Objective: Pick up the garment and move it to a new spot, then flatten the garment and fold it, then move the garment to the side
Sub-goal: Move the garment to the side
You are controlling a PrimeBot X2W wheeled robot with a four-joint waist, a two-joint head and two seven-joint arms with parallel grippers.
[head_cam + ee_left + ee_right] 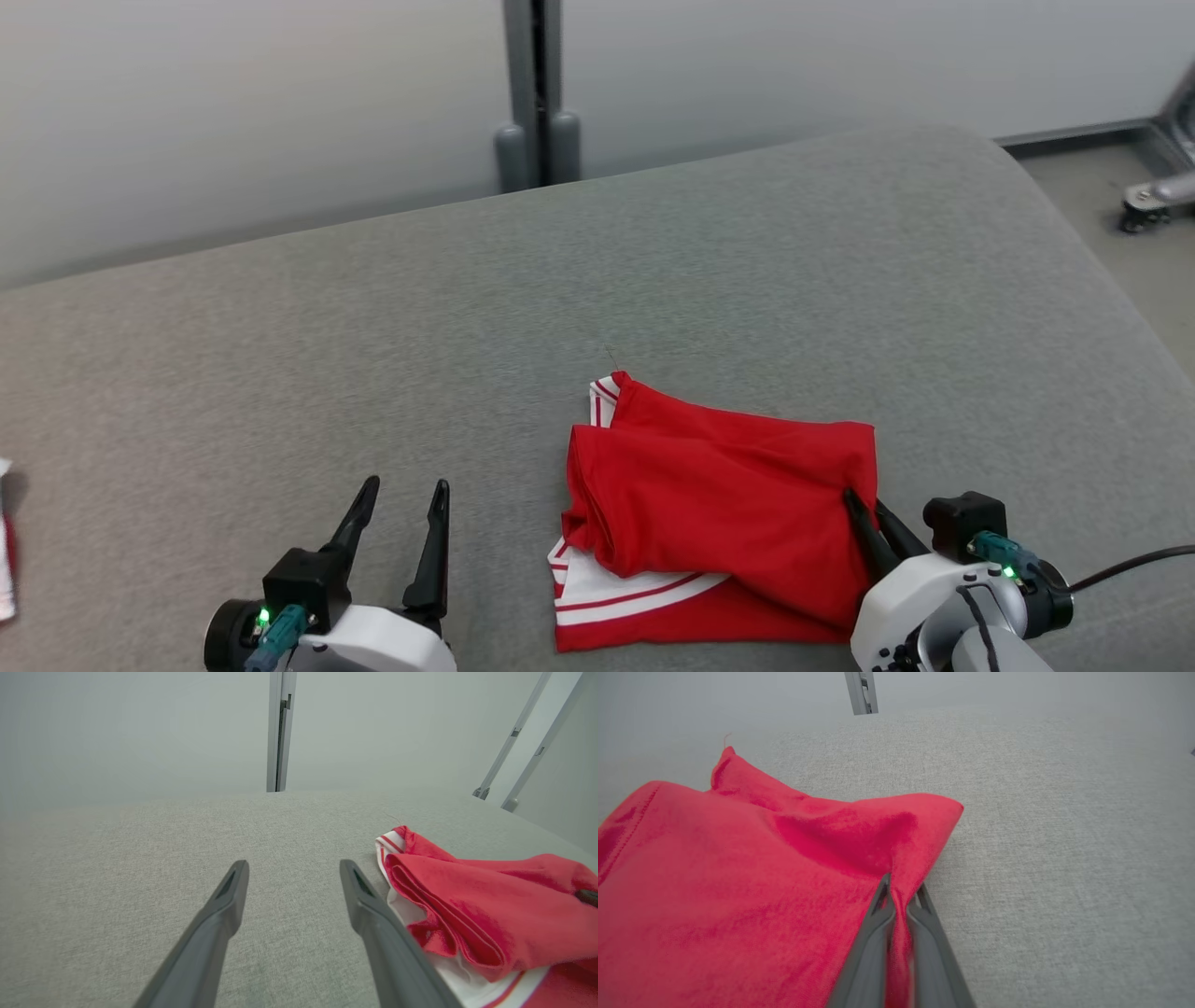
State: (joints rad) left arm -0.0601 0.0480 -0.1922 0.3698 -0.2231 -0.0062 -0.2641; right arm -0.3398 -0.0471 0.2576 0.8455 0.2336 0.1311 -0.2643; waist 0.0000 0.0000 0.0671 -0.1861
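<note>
Status: garment sits on the near-right part of the grey padded surface, directly ahead of the right gripper and well right of the left gripper.

Right gripper: jaws pinched nearly together on the garment's right edge. The right wrist view shows a ridge of red cloth squeezed between the two fingers, so it is holding fabric. Left gripper: spread wide, holding nothing, fingers above bare surface just left of the garment.

Progress, judged from the layout:
- Garment is a stacked, layered bundle, not spread flat. The red top layer is doubled over a lower layer with white striped trim.
- That reads as flatten and fold already done, though the top layer is rumpled and the fold is not crisp.
- The grip on the right edge looks like the start of the final shift to the side.
- No lift yet: the cloth lies on the surface all along its near edge.
- Left to do: drag or carry it aside, then release.

Orientation:
- Bundle is a rough rectangle, wider than deep in the head view.
- Long axis runs roughly left-right across the surface, the far edge dropping slightly toward the right.
- Rounded fold edge faces left, toward the left gripper.
- White trim shows at the far-left corner and along the near-left edge.
- Gripped side is the right short edge.
</note>
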